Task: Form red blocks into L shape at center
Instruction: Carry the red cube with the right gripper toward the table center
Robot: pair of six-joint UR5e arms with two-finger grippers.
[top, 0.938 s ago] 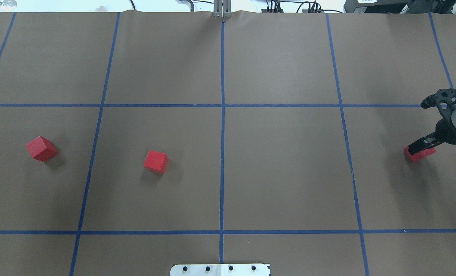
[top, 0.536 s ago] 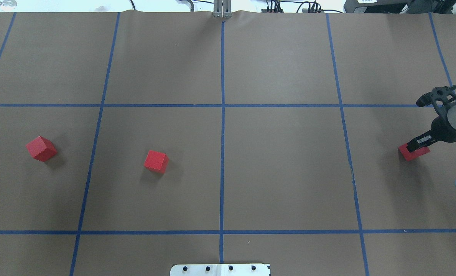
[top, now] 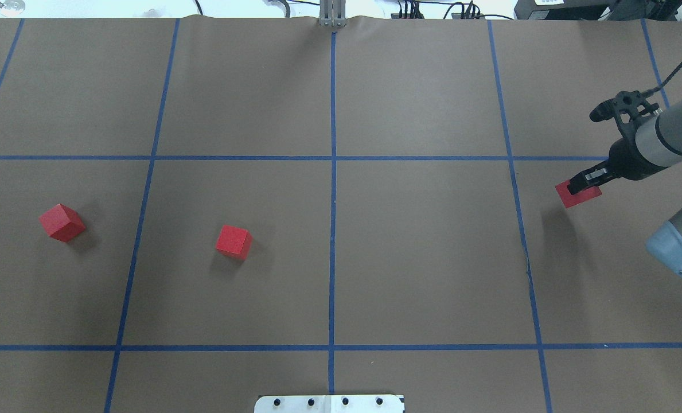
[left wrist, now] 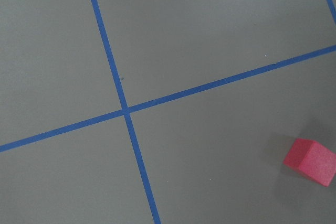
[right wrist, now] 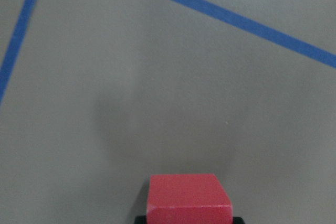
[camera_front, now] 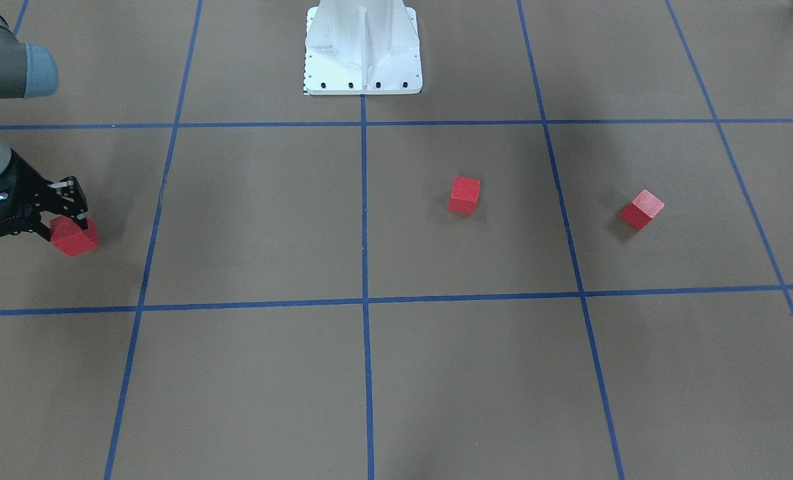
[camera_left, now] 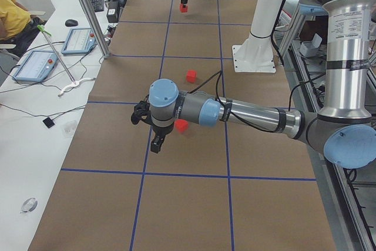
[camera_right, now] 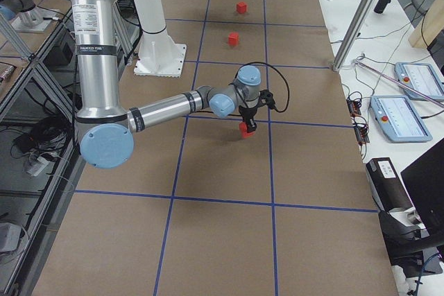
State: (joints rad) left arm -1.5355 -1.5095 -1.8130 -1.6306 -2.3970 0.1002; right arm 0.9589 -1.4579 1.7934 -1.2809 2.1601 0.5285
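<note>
Red blocks (top: 233, 240), three, one in right pincer (top: 583, 186)

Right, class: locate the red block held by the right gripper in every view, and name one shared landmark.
Front-facing: held block far left, mid-height.
Overhead: held block far right, above mid-height.
Exterior left: held block top centre, tiny.
Exterior right: held block near centre.
Left wrist: not in it; its loose cube is another.
Right wrist: held block bottom centre.
Landmark: white robot base, in all four exterior views.
</note>
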